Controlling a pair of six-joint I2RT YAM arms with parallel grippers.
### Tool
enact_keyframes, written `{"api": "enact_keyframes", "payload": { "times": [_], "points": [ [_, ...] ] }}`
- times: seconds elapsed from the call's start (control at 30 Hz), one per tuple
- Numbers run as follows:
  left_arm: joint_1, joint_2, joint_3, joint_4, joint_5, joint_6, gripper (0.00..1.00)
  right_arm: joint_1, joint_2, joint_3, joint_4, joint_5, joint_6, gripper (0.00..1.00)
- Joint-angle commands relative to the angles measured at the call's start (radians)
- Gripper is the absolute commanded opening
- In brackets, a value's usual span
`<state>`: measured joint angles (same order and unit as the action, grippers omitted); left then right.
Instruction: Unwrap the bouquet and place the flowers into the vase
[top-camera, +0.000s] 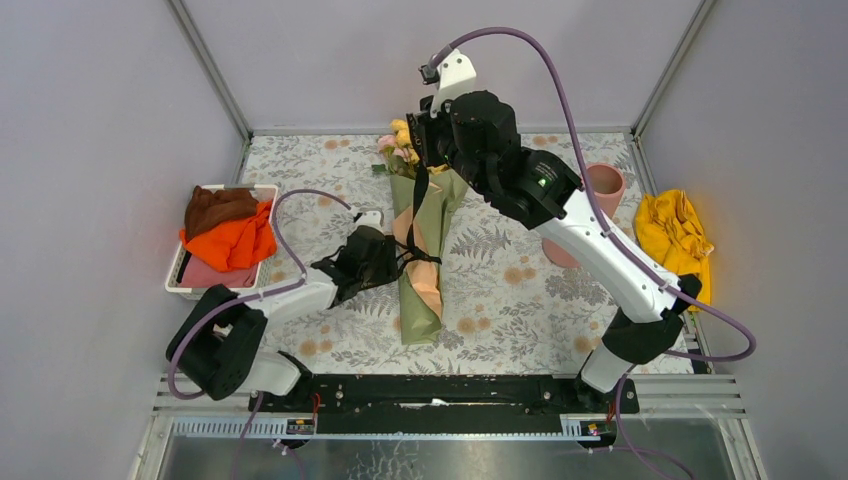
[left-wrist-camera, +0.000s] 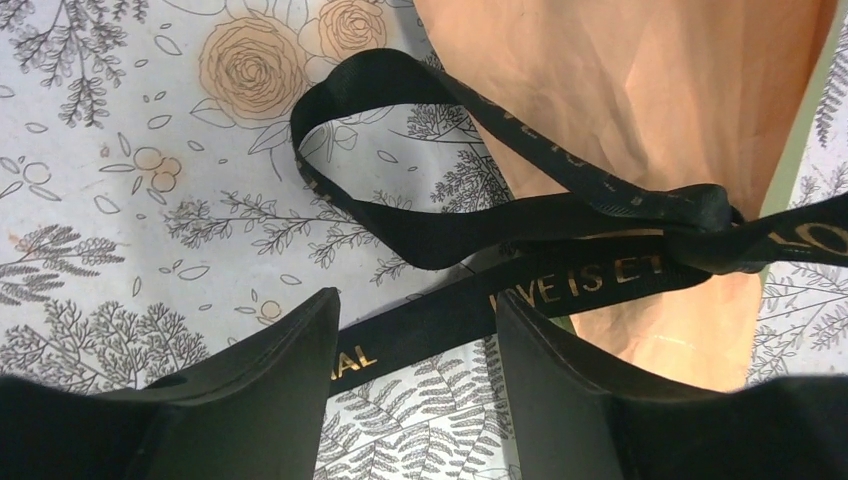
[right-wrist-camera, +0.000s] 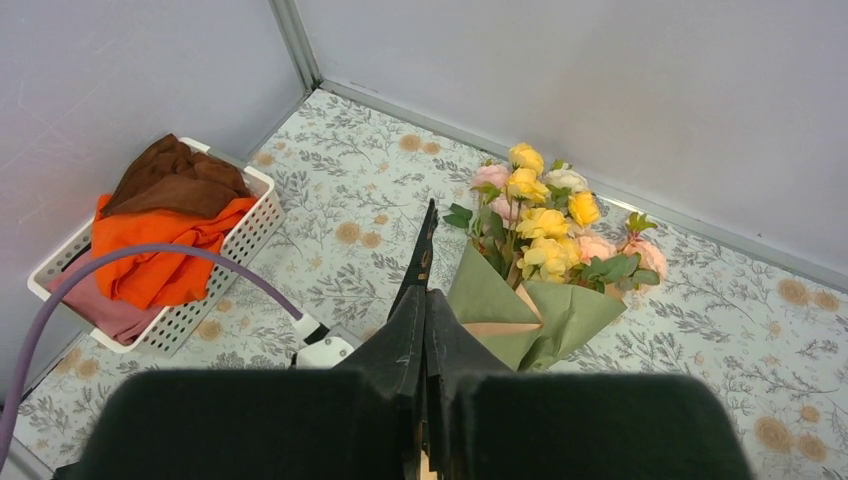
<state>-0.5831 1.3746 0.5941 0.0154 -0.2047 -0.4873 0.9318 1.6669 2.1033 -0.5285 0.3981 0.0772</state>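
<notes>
Right end effector clenched on ribbon, left end effector released astride it (brown, orange cloths in white basket)

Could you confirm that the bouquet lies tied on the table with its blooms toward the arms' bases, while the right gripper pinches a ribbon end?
Not quite: the bouquet lies with its blooms at the far end, not the near one, as the top external view shows. The rest holds: the black ribbon is tied around it, and the right gripper is shut on a ribbon end.
</notes>
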Motion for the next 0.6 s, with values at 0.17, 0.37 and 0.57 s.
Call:
{"api": "enact_keyframes", "payload": {
  "times": [0.17,0.37,0.57],
  "points": [
    [-0.012,0.084,0.058,-0.009,0.070,0.036,0.49,-0.026,-0.066,-0.017,0.060,-0.007,0.019,0.00],
    [-0.022,0.125,0.058,-0.010,0.080,0.011,0.53,-0.038,-0.074,-0.032,0.065,-0.023,0.027,0.00],
    [-0.041,0.120,0.040,-0.009,0.076,-0.008,0.58,-0.048,-0.087,-0.066,0.074,-0.031,0.035,0.00]
  ]
}}
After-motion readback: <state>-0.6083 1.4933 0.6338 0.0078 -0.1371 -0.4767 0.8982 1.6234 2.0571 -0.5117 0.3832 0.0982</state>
